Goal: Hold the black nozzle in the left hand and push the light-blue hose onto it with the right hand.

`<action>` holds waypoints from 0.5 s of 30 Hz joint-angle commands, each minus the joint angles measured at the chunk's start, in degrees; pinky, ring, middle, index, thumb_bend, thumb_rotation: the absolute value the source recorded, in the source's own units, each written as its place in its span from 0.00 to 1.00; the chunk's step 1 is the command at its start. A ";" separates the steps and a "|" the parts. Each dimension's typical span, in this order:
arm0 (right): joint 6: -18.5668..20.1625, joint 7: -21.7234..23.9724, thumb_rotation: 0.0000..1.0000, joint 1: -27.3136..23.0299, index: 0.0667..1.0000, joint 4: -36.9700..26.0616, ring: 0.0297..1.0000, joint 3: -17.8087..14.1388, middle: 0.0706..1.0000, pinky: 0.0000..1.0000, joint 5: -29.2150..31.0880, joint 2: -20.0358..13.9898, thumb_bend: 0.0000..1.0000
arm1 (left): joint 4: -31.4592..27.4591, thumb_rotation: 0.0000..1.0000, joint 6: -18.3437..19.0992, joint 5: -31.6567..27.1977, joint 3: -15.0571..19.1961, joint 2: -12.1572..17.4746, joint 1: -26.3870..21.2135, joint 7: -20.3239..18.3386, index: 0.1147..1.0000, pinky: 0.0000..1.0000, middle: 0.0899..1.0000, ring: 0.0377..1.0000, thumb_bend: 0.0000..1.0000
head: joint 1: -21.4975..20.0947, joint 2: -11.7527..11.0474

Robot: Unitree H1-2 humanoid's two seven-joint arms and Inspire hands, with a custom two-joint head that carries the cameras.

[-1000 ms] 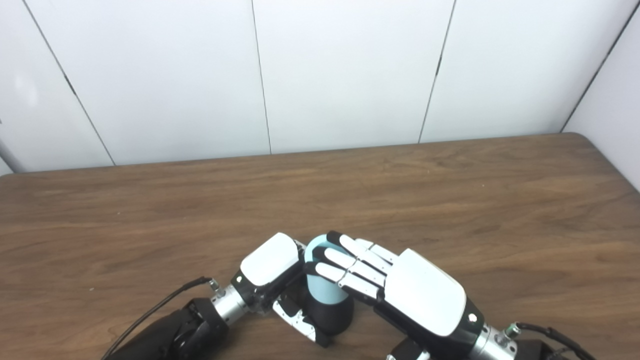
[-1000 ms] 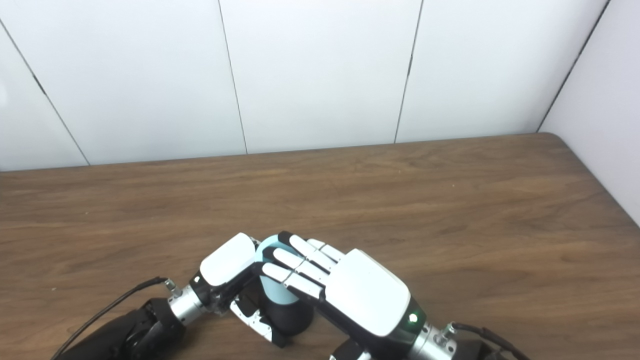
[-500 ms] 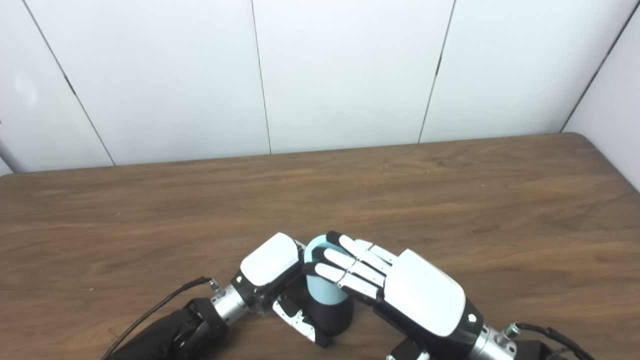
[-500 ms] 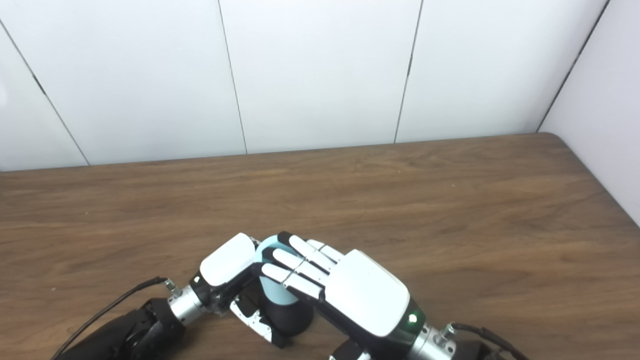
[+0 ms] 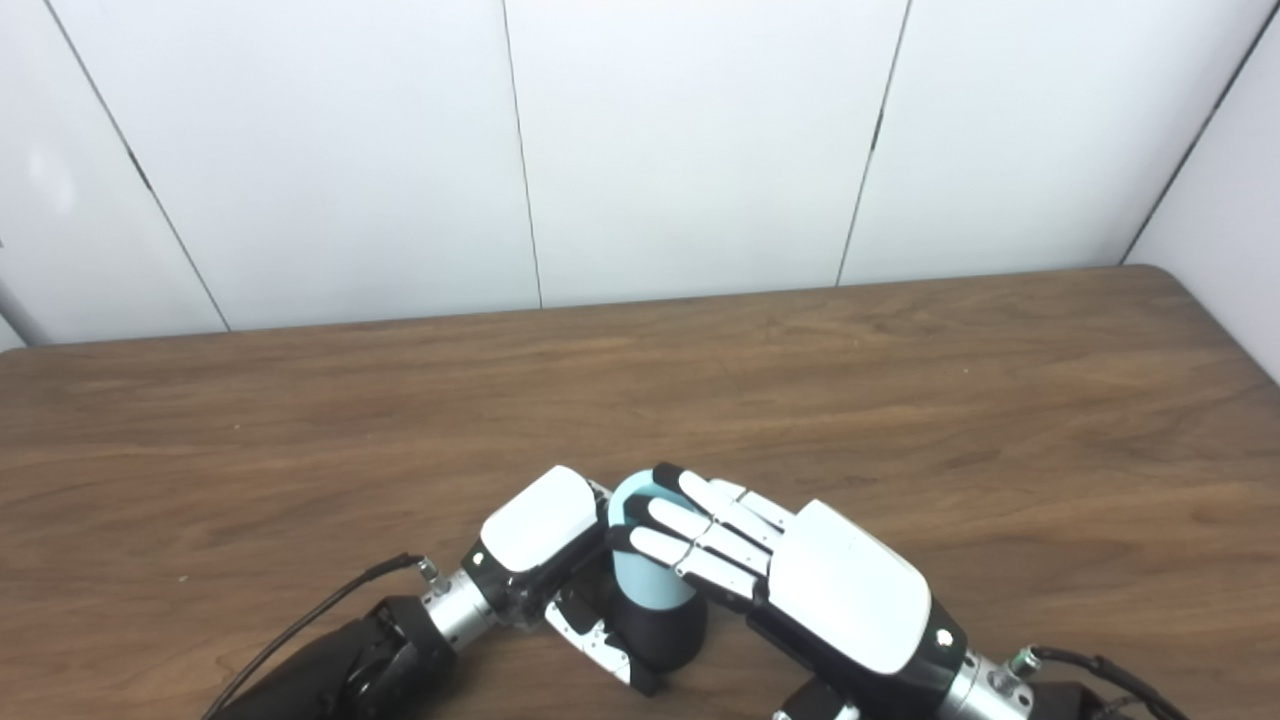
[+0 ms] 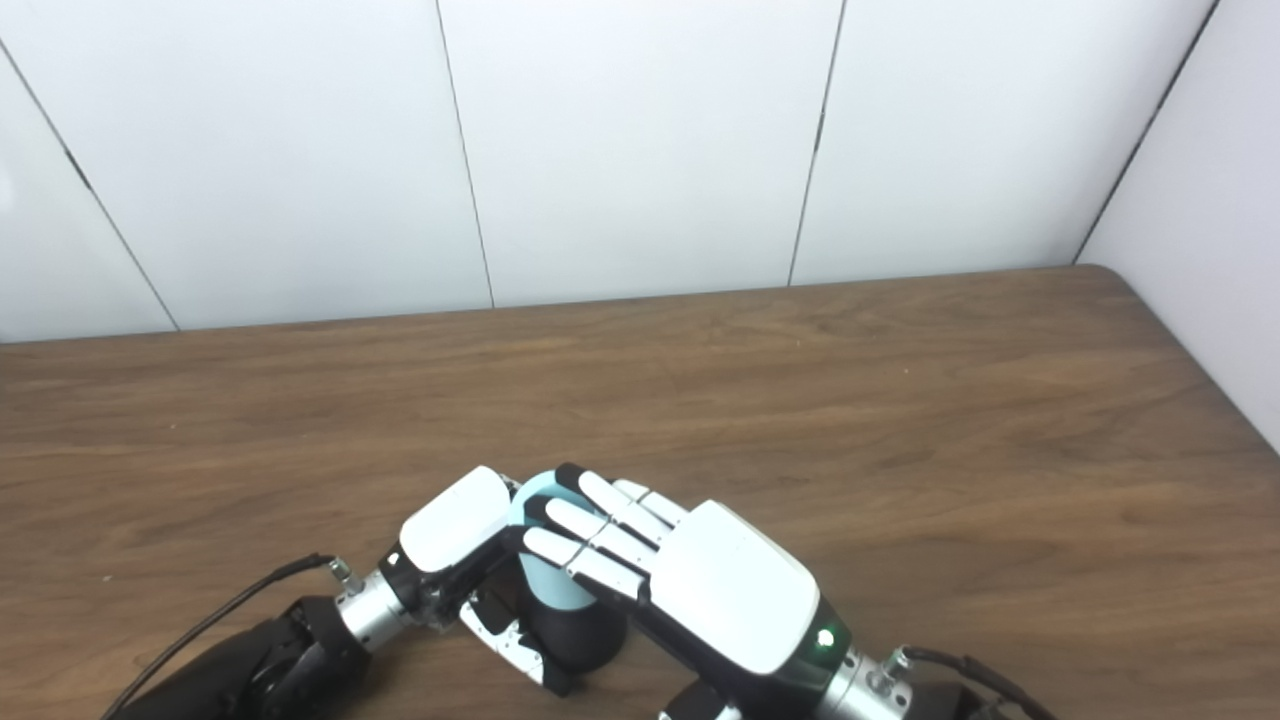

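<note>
The light-blue hose point(image 5: 640, 580) stands upright with its lower end seated on the black nozzle point(image 5: 668, 632) near the table's front edge. My left hand point(image 5: 545, 545) is shut on the black nozzle from the left, its thumb curling under the black base. My right hand point(image 5: 800, 575) comes in from the right, and its fingers point(image 5: 690, 525) lie flat over the hose's top and upper side, touching it. The nozzle's far side and the left hand's fingers are hidden behind the hose and both hands.
A wooden table point(image 5: 900, 400) stretches back to white wall panels point(image 5: 680, 150). Its right edge runs close to a side wall point(image 6: 1200, 250). A black cable point(image 5: 310, 620) trails from my left forearm.
</note>
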 commanded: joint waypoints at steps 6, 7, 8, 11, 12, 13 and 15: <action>1.29 8.51 0.94 4.10 0.87 5.25 0.93 2.95 0.93 0.89 -0.90 -3.22 0.87 | 7.78 0.00 0.24 0.18 -6.30 -3.11 10.85 -3.29 0.41 0.41 0.44 0.49 0.52 | -0.03 -0.08; 1.41 8.45 0.94 4.04 0.87 5.38 0.93 2.94 0.93 0.89 -0.79 -3.09 0.88 | 7.73 0.00 0.24 0.30 -6.26 -3.11 10.85 -3.34 0.41 0.42 0.44 0.49 0.52 | -0.03 -0.08; 1.49 8.34 0.94 3.95 0.87 5.52 0.93 2.93 0.93 0.89 -0.72 -2.96 0.88 | 7.73 0.00 0.24 0.54 -6.25 -3.11 10.82 -3.37 0.41 0.42 0.44 0.49 0.52 | -0.09 -0.10; 1.59 8.17 0.95 3.57 0.88 5.70 0.93 2.93 0.94 0.89 -0.63 -2.70 0.87 | 7.97 0.00 0.24 0.57 -6.64 -3.13 10.66 -2.70 0.41 0.42 0.44 0.49 0.52 | -0.09 -0.10; 1.66 8.16 0.95 3.42 0.88 5.71 0.93 2.94 0.94 0.89 -0.62 -2.65 0.87 | 8.07 0.00 0.24 0.45 -6.78 -3.16 10.62 -2.44 0.41 0.42 0.44 0.49 0.52 | -0.11 -0.16; 1.74 8.07 0.95 3.27 0.88 5.72 0.93 2.98 0.94 0.90 -0.58 -2.64 0.87 | 8.11 0.00 0.24 0.41 -6.75 -3.18 10.62 -2.57 0.41 0.41 0.44 0.49 0.52 | -0.11 -0.16; 2.02 8.13 0.95 2.99 0.88 5.65 0.93 3.02 0.94 0.90 -0.40 -2.69 0.87 | 8.12 0.00 0.24 0.47 -6.63 -3.22 10.64 -2.80 0.41 0.42 0.44 0.49 0.52 | -0.09 -0.16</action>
